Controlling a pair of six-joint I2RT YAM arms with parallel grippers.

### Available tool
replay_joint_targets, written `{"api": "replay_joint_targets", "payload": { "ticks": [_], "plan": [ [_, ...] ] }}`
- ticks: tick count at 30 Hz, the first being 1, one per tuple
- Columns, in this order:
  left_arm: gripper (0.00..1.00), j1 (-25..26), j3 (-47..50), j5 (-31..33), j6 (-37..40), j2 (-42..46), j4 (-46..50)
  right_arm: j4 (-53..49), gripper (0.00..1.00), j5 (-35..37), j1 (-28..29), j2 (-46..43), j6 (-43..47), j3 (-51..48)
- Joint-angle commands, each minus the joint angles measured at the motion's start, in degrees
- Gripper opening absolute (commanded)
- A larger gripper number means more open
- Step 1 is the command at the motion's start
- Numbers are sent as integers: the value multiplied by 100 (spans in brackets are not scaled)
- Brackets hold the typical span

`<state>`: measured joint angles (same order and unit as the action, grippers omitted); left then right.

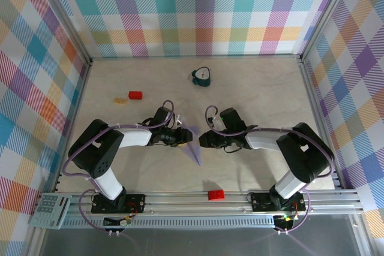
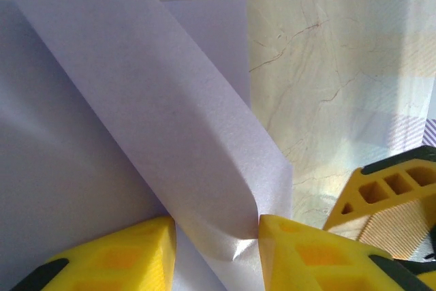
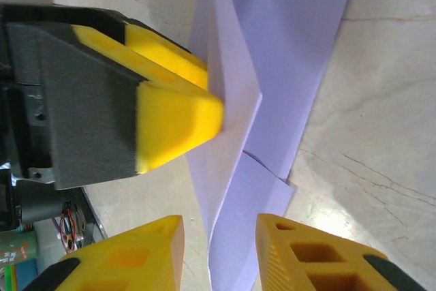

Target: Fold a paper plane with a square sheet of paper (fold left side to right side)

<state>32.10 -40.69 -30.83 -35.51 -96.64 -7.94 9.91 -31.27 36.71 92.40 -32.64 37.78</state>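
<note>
- Progress: the paper (image 1: 193, 146) is no longer a flat square. From above it reads as a narrow wedge, pointed end toward the arm bases, lying mid-table between the two grippers.
- The left wrist view shows a long flap lifted and curling rightward over the flat layer beneath. It stands as a soft loop, not pressed flat, so the left-to-right fold looks only partly made.
- Left to do, as I judge it: lay the flap down, line up the edges and press the crease. How many folds are already finished I cannot tell.
- Left arm: reaching in low from the left with its elbow bent. The left gripper (image 1: 179, 136) is part open at the paper's left edge, its yellow fingers astride the looped fold without squeezing it.
- Right arm: mirrored on the right, also low. The right gripper (image 1: 204, 139) has its fingers apart, straddling the paper's near end without squeezing it, just beside the left fingers.
</note>
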Motion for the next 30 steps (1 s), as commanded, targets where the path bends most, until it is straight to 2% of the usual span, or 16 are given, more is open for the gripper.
{"api": "replay_joint_targets", "payload": {
  "ticks": [1,9,20,30],
  "plan": [
    [37,60,43,288,79,-181,122,68,33,-307,29,276,-59,243],
    [37,60,33,297,79,-170,162,334,32,-460,143,654,-174,417],
    [37,60,8,288,83,-186,177,-98,13,-143,152,709,-19,506],
    [37,60,-9,270,88,-210,179,-646,10,209,167,801,180,702]
  ]
}}
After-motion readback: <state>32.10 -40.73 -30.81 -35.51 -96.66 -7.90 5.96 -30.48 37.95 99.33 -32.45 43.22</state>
